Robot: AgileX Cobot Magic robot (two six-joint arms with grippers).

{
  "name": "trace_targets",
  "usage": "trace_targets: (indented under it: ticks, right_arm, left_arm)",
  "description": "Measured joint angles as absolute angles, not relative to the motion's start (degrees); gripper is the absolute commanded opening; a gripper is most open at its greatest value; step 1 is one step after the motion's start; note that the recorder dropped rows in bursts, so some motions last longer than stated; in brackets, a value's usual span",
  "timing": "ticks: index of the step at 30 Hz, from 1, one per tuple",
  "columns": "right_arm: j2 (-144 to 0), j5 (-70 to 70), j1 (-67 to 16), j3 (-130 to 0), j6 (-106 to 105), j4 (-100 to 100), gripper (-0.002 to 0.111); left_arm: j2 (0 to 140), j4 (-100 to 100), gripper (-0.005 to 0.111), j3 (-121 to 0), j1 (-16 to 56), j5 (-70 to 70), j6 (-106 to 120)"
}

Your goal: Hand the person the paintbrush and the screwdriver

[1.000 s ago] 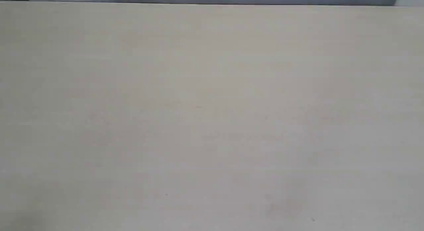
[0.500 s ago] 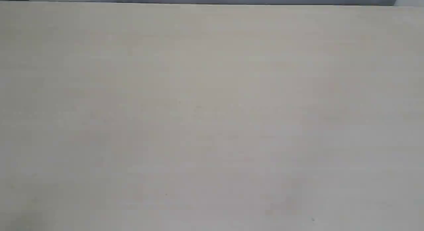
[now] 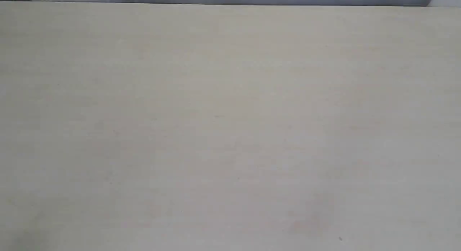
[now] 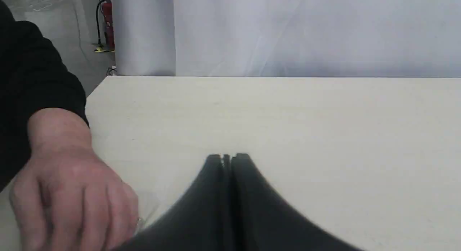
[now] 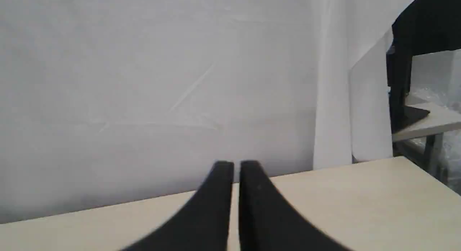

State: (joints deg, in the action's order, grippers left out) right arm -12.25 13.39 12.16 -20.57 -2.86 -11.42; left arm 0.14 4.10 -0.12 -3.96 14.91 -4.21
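While person's bare light-skinned hand point(image 4: 68, 193) lies near, left black gripper point(image 4: 227, 157): jaws pressed together;
Right black gripper point(image 5: 236, 165): jaws barely apart

- person point(image 4: 68, 193): fingertips and sleeve cut off at the frame edge, blurred.
- clear glint point(image 4: 139, 220) by the person's fingers: too small to identify.
- left hand point(image 4: 227, 157), right hand point(image 5: 236, 164): only the tips show, rest cropped.

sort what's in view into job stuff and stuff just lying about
Job:
person's hand
left jaws and right jaws, both shut, empty
no paintbrush or screwdriver in view

Lying about:
table
white curtain
fire extinguisher
black stand on a side desk
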Motion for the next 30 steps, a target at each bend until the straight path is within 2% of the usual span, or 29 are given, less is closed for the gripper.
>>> trace_targets:
  ticks: [5, 9, 16, 30]
  right_arm:
    - [-11.27, 7.17, 9.27, -9.18, -16.63, -21.72, 0.005]
    - [-10.09, 4.15, 5.98, -4.07, -19.56, -22.93, 0.005]
    - [-9.45, 3.53, 1.52, -2.55, -20.11, -23.14, 0.005]
    - [-9.46, 3.30, 1.40, -2.45, -20.11, -23.14, 0.005]
  left_arm:
    - [0.14, 4.10, 0.000, -0.12, -3.96, 14.91, -4.21]
    - [0.14, 4.10, 0.000, -0.12, -3.96, 14.91, -4.21]
    - [0.14, 4.10, 0.000, -0.12, -3.96, 14.91, -4.21]
    - [0.14, 4.10, 0.000, -0.12, -3.96, 14.91, -4.21]
